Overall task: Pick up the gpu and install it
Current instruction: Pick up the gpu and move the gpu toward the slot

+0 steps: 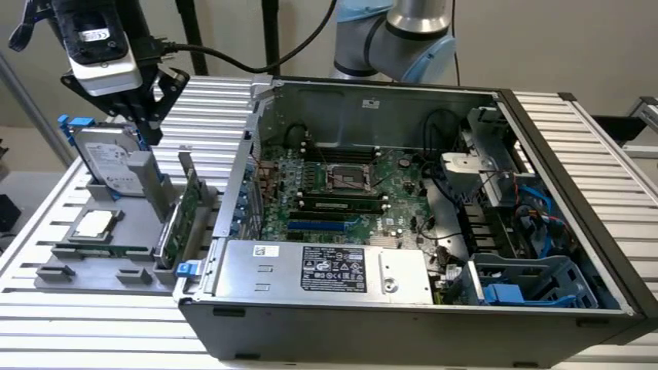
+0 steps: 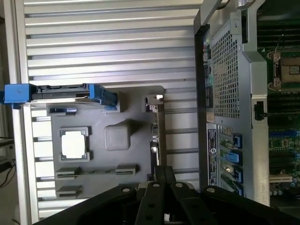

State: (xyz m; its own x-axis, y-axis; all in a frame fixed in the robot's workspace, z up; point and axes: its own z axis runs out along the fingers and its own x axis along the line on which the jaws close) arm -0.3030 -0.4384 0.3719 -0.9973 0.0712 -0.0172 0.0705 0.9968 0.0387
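The fingers (image 1: 150, 136) (image 2: 164, 170) are pressed together and hold nothing. They hang in free air over the grey holder (image 1: 95, 271), above the hard drive (image 1: 108, 162) and clear of it. The gpu (image 1: 188, 214) (image 2: 155, 140) stands on its long edge in the holder's outer slot, green board facing the open computer case (image 1: 411, 327), with a silver bracket at one end. Only a narrow gap separates the card from the case wall. The slatted counter (image 1: 92, 343) lies bare around the holder.
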